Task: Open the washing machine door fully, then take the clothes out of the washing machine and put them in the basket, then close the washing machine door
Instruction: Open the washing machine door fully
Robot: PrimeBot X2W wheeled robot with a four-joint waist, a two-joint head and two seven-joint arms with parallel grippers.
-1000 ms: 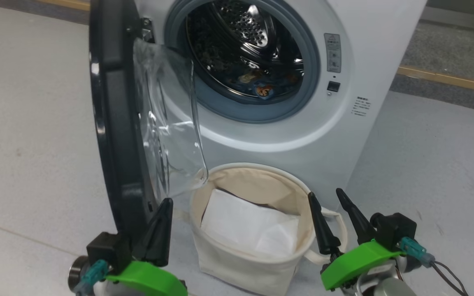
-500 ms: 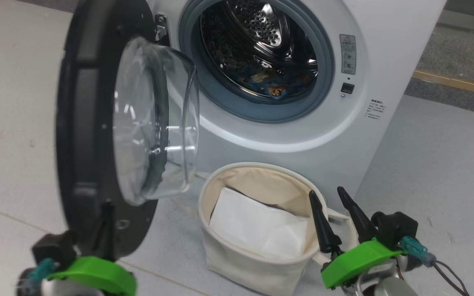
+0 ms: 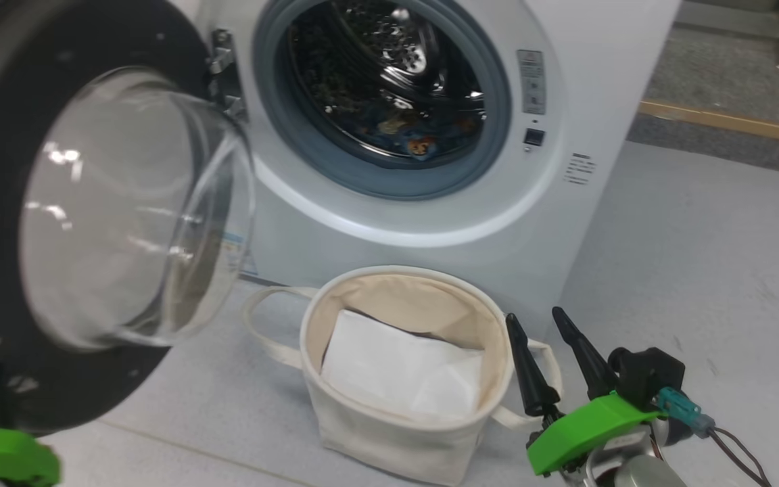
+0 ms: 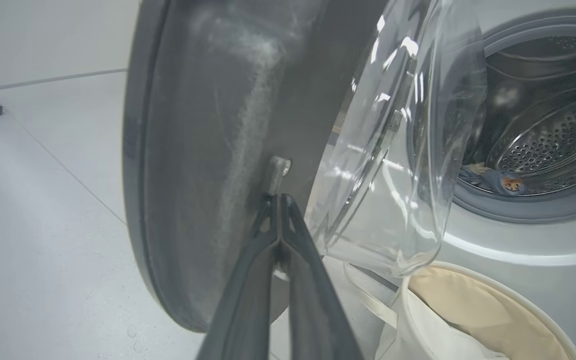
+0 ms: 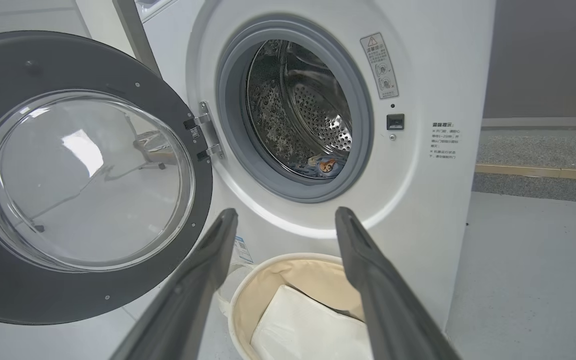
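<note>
"Well, how do we find the large round washing machine door (image 5: pixel 93 300) with its wide black rim?"

"We see it swung wide on its hinges (image 5: pixel 211 150), filling the left side of the head view, its clear bulging glass bowl (image 3: pixel 126 203) facing us. The white boxy front-loading washing machine (image 3: pixel 430 230) stands at upper centre with its mouth uncovered."

"And our left gripper (image 4: pixel 278 200)?"

"In the left wrist view its two dark fingers are pressed together, tips meeting at the frame's centre at the door's inner face, just under a small metal catch (image 4: pixel 279 170). We see nothing between them."

"The right gripper (image 3: pixel 533 316)?"

"At the lower right of the head view, jaws spread wide and holding nothing, fingers pointing up beside the right loop handle (image 3: pixel 555 362) of the round cream canvas basket (image 3: pixel 389 433)."

"Where are the clothes (image 3: pixel 416 143)?"

"We make out light blue fabric with an orange-brown figure lying at the bottom of the perforated steel drum (image 3: pixel 376 61), inside the grey rubber ring (image 3: pixel 389 186)."

"And the basket?"

"On the pale floor (image 3: pixel 700 270) at lower centre, just in front of the machine, below its opening. A flat white sheet (image 3: pixel 396 372) lies in it."
</note>
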